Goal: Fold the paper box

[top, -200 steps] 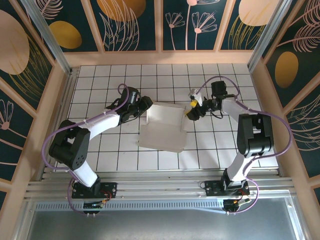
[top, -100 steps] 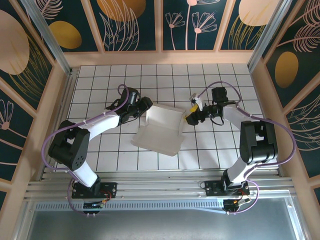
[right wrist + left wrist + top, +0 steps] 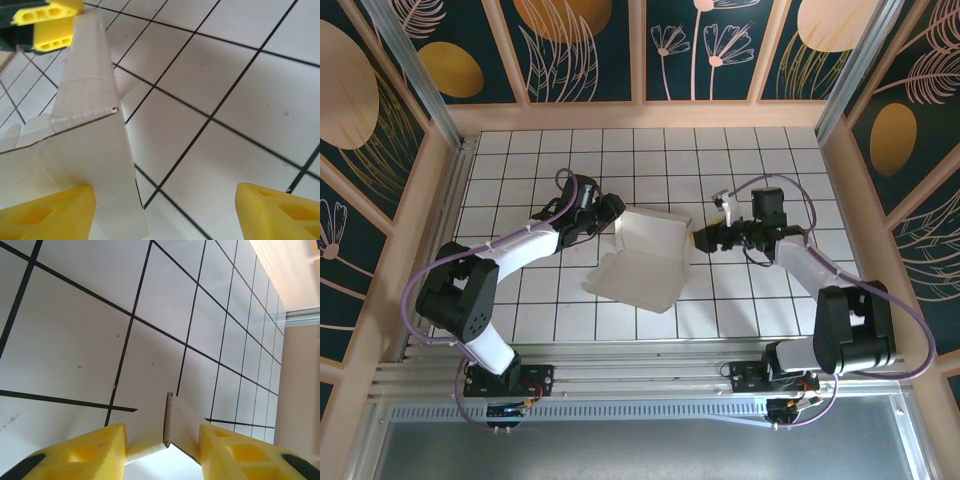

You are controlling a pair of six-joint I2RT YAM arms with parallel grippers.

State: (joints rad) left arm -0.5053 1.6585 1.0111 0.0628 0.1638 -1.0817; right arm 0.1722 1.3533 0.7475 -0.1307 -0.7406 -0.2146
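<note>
The paper box (image 3: 640,262), white card, lies half-formed in the middle of the tiled floor, its far and left walls raised. My left gripper (image 3: 612,212) is at its far left corner. In the left wrist view that folded corner (image 3: 182,422) sits between the yellow fingers (image 3: 75,455) and touches both, with the gripper (image 3: 162,432) shut on it. My right gripper (image 3: 698,240) is at the box's right edge and stands wide open (image 3: 165,192). A box flap (image 3: 85,150) lies against one finger (image 3: 50,210), and the other finger is far off over bare tile.
Black-lined white tiles (image 3: 750,300) surround the box. Wooden walls (image 3: 640,115) close in the far, left and right sides. An aluminium rail (image 3: 640,385) carrying both arm bases runs along the near edge. The left gripper's yellow fingers (image 3: 47,20) show beyond the flap.
My right arm's elbow has swung out to the right and its gripper has dropped slightly toward the near side. The box's near left corner has shifted left. The left gripper has stayed put.
</note>
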